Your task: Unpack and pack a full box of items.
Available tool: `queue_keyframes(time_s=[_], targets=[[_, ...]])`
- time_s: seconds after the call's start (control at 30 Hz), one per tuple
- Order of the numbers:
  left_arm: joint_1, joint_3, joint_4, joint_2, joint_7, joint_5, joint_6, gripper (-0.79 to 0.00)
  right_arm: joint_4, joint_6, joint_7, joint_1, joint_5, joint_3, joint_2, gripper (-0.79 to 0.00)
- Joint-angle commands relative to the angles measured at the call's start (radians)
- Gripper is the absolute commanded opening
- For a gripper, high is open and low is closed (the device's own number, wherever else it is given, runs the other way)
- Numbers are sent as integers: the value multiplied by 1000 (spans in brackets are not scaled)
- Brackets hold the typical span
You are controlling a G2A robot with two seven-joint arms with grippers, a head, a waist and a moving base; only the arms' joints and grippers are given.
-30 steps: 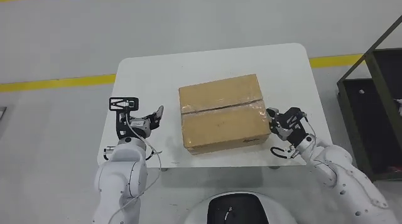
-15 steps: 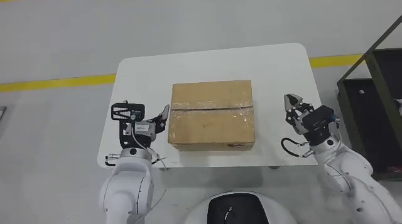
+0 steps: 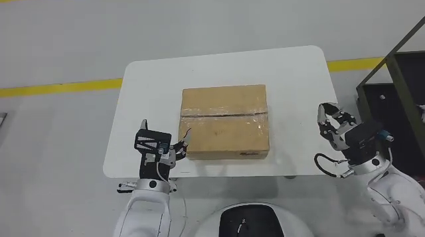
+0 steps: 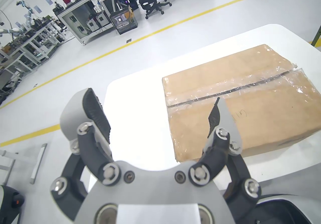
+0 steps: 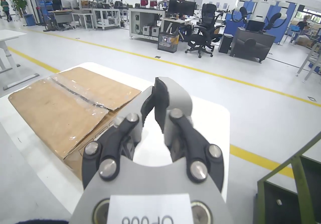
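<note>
The left gripper is spread wide with nothing in it, poised just beside the near left corner of the box; whether a fingertip touches the cardboard I cannot tell. It looks placed there to steady or work that corner. The right gripper has its fingers drawn together on nothing and sits at the right edge of the table, well apart from the box, probably waiting its turn. The box lies flat in the middle of the table with its flaps down. Clear tape runs along the centre seam, where a dark line suggests the tape is already slit, and one flap end near the right arm lifts slightly, so opening seems the step in hand. By count: one box, one table, two grippers, and no unpacked items outside the box
</note>
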Motion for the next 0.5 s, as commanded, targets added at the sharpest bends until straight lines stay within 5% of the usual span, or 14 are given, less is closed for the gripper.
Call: queue_keyframes(time_s=[0.0,0.27,0.47], targets=[[0,0,0,0,0,0,0,-1,0,0,0,0,0,0,0,-491],[0,0,0,0,0,0,0,0,0,0,0,0,0,0,0,-91],[0,0,0,0,0,0,0,-1,0,0,0,0,0,0,0,-1]])
